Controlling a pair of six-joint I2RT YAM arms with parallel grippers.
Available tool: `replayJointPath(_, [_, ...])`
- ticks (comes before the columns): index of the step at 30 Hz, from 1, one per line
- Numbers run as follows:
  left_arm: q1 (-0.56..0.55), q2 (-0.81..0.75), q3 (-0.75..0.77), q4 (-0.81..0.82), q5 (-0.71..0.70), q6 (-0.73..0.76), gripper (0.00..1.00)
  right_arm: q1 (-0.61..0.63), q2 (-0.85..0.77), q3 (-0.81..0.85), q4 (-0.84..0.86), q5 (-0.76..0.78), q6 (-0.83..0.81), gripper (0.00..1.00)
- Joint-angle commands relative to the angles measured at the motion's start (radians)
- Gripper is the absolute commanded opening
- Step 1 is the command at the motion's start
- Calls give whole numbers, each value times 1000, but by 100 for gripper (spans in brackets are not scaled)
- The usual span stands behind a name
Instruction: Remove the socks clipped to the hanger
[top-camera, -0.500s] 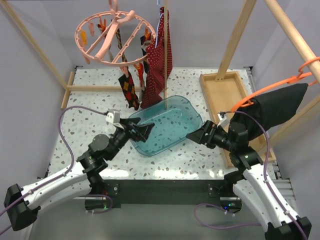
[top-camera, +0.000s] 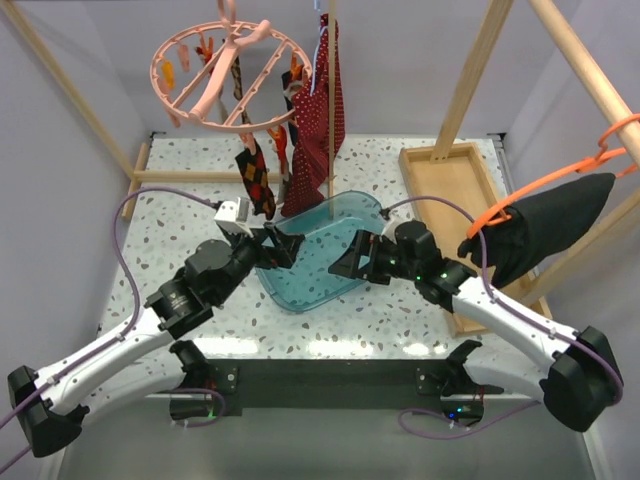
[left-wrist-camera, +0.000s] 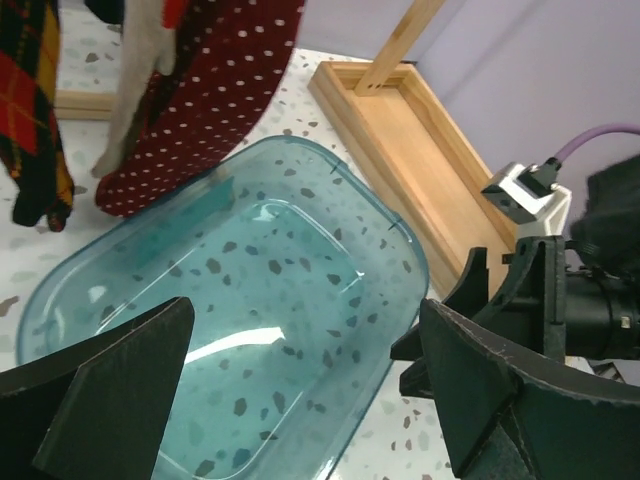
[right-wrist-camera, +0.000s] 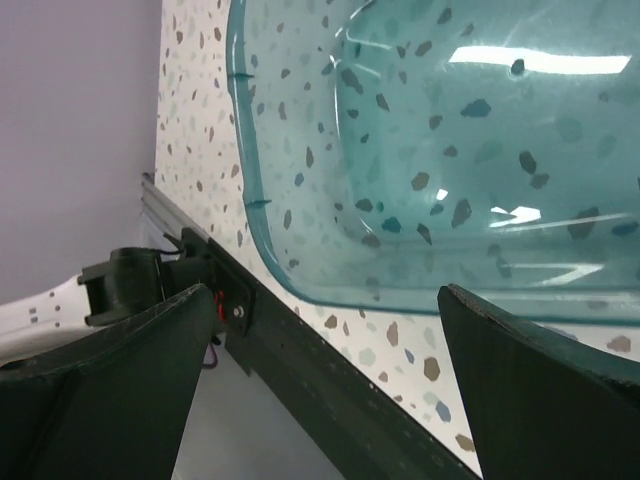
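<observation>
Hovering over teal bin (top-camera: 392, 228), left fingers (top-camera: 277, 249), right fingers (top-camera: 349, 264) spread.

The hook of the hanger (top-camera: 212, 88) runs off the top edge of the overhead view. In the left wrist view the socks (left-wrist-camera: 35, 130) and the red garment (left-wrist-camera: 210, 90) are cropped above, their clips out of frame.

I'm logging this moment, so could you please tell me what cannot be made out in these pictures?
Top view: how many socks hang from the hanger; the red garment partly overlaps them, and the clips are too small.
Left wrist view: a sock is cut off by the edge.
Right wrist view: socks and hanger are out of frame.
</observation>
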Motion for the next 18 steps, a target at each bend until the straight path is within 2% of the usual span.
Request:
replayJointPath(1, [185,14,70,-55,205,-10,100,72,94,137,50,109,-10,99])
replayJointPath(3, [275,50,106,-72,312,-57,100,102,134,208,13,166,-45,99])
replayJointPath(4, [341,60,111,-59,413,-73,100,123,171,229,-17,180,-53,99])
replayJointPath(5, [358,64,111,2,446,-85,100,134,193,252,-34,192,-60,99])
replayJointPath(9, [369,48,122,41,368,-70,100,178,300,424,-172,293,-85,99])
replayJointPath(10, [376,39,125,41,321,-64,99,194,326,453,-232,294,-94,99])
replayJointPath(13, [407,5,123,103,293,-36,97,208,392,529,-266,295,-128,99])
replayJointPath(15, [436,8,137,113,306,-31,96,208,409,547,-243,226,-169,99])
replayJointPath(18, [517,64,174,135,424,-27,96,209,408,590,-199,153,-211,99])
